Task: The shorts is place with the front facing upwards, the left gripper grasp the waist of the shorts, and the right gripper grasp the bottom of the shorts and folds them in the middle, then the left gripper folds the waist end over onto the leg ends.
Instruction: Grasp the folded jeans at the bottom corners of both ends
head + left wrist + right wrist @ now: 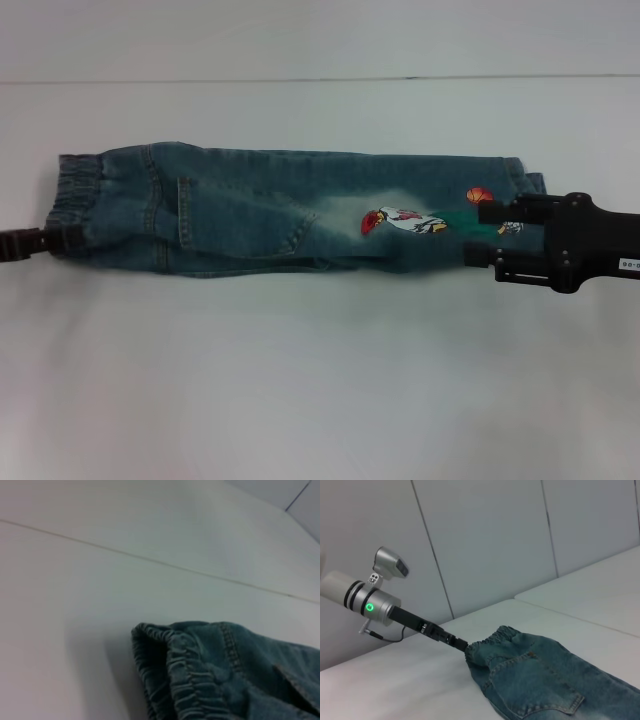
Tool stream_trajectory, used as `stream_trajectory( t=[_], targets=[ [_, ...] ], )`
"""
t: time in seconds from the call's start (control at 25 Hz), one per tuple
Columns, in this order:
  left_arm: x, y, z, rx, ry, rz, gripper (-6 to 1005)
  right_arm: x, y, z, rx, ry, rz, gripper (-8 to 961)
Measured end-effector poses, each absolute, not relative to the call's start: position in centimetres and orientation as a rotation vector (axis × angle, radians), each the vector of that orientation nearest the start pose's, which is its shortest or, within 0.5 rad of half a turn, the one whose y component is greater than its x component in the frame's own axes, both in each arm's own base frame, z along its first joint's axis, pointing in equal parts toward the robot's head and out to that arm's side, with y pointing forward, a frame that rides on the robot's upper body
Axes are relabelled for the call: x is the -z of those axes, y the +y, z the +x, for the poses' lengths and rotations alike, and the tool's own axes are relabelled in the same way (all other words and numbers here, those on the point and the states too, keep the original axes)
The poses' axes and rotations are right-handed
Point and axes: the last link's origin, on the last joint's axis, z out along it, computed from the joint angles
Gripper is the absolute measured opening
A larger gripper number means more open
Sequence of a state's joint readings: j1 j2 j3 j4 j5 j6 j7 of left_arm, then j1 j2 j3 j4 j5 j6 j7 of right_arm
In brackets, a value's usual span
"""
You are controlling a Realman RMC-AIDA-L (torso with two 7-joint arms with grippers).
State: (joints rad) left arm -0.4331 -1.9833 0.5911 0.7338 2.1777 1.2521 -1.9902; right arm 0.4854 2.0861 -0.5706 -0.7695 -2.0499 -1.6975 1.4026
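From my head camera, the left gripper (62,240) is cut off at the frame's left edge, its fingertips blend into the waist (72,195) of the shorts (290,210), and I cannot tell their spacing. The right gripper (490,235) covers the leg ends (525,180), so I see only a corner of the hems and part of the embroidery. My left wrist camera shows none of its own fingers, and crops the shorts at the bottom and right edges.

one shorts (280,210), two tools, left (60,240), right (488,235)
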Motion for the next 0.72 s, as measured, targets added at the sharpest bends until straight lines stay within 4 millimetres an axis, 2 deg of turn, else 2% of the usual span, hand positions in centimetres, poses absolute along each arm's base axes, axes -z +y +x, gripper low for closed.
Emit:
stream_trajectory(
  t=[0.28, 0.52, 0.72],
  targets=[
    [-5.6, 34.4, -36.0, 0.336, -1.364, -2.116, 760, -2.5, 31.8, 27.0, -0.743, 0.615, -2.693, 690],
    [-5.0, 34.6, -35.8, 0.314, -1.329, -2.13, 544, -2.4, 31.8, 27.0, -0.754, 0.627, -2.688, 689],
    [-4.6, 34.7, -35.5, 0.294, -1.313, -2.156, 302, -2.3, 31.9, 27.2, -0.744, 0.642, -2.673, 688]
  ],
)
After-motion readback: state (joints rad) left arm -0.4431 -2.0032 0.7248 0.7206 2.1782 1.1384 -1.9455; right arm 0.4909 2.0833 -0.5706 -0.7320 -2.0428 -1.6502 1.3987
